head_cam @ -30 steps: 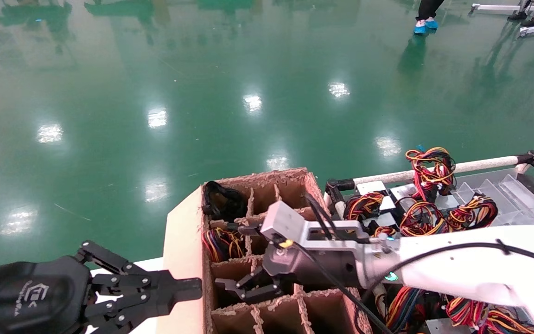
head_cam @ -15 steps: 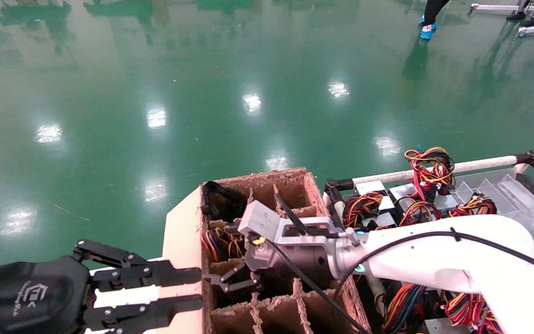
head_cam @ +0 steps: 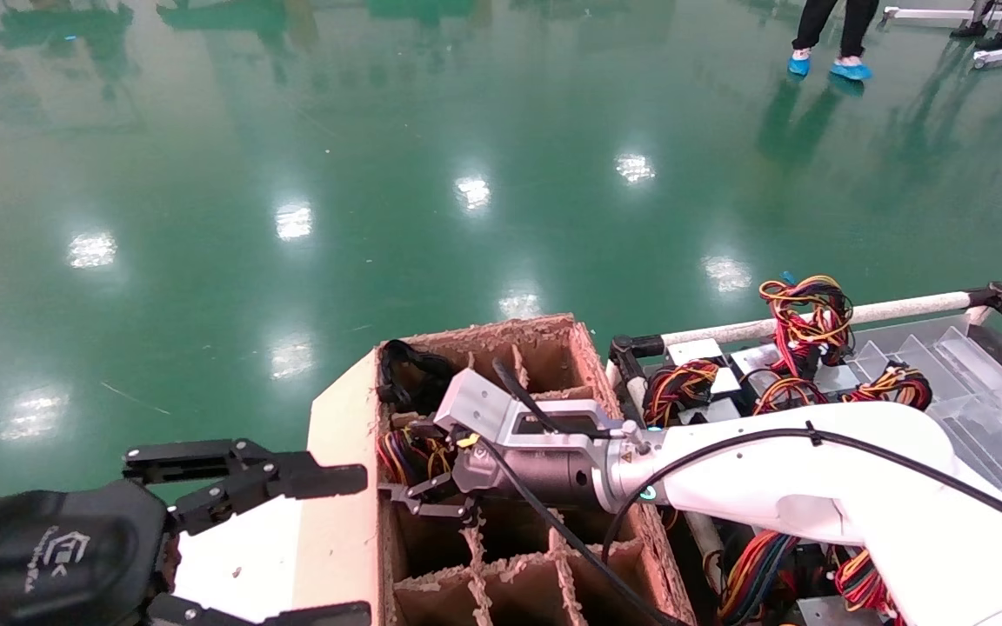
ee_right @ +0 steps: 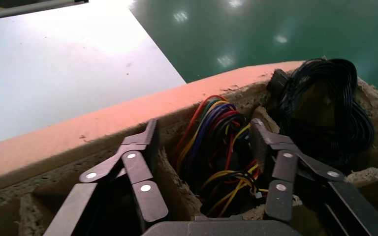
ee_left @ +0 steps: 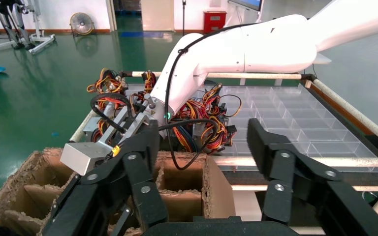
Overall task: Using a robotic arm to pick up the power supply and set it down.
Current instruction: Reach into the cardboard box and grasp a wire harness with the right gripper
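Nearest the robot, the idle left gripper point(head_cam: 292, 548) hangs over the white table point(head_cam: 231, 556) beside the left wall of the divided cardboard box point(head_cam: 340, 487), its black fingers spread wide and holding nothing. A second ago those fingers were nearly together; half a second ago they had parted a little, and now the upper finger point(head_cam: 310, 480) has lifted well clear of the lower one.

The robotic arm point(head_cam: 779, 487) reaches in from the right across the box's right wall, and its right gripper point(head_cam: 427, 504) sits low over the compartments along the left wall. Its jaws stand wide and grip nothing. In the right wrist view they straddle a cell: one finger point(ee_right: 138, 172) is over the cardboard partition on one side, the other finger point(ee_right: 280, 162) near the partition that separates this cell from the next. Between them lies the power supply point(ee_right: 221, 147), of which only the bundle of red, yellow, orange and black wires shows; its metal box is hidden down in the cell. Over the last second the gripper has travelled leftward and toward the far end of the box, from the middle cells to this one.

In the far left corner cell lies a black coiled cable point(head_cam: 410, 378), just beyond the wire bundle.

Right of the box, a railed cart point(head_cam: 814, 323) carries many more wired power supplies point(head_cam: 805, 313) and a clear plastic divider tray point(head_cam: 971, 365).
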Robot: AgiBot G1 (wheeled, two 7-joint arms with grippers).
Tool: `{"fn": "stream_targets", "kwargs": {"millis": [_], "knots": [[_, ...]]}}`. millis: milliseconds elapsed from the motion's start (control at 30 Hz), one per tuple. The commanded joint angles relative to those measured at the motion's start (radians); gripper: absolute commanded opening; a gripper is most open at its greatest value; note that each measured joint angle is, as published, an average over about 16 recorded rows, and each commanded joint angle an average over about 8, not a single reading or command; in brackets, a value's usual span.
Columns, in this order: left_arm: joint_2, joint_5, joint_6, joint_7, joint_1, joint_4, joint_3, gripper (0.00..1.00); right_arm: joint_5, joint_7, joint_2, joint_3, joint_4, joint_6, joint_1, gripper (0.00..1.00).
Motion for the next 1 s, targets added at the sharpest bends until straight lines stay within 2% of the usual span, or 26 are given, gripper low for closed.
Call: {"fn": "stream_targets", "kwargs": {"millis": [33,567,1000], "knots": [[0.0,0.0,0.0,0.0,0.0,0.0,0.0,1.0,0.001,-0.01,-0.006,0.001,-0.015,0.005,0.001,0.0],[0.0,0.0,0.0,0.0,0.0,0.0,0.0,1.0,0.028,-0.074,-0.018,0.011,-0.11,-0.02,0.011,0.0],[0.0,-0.001,0.0,0.0,0.0,0.0,0.001,1.0,0.061,-0.076,0.01,0.027,-0.104,-0.067,0.02,0.0]]}}
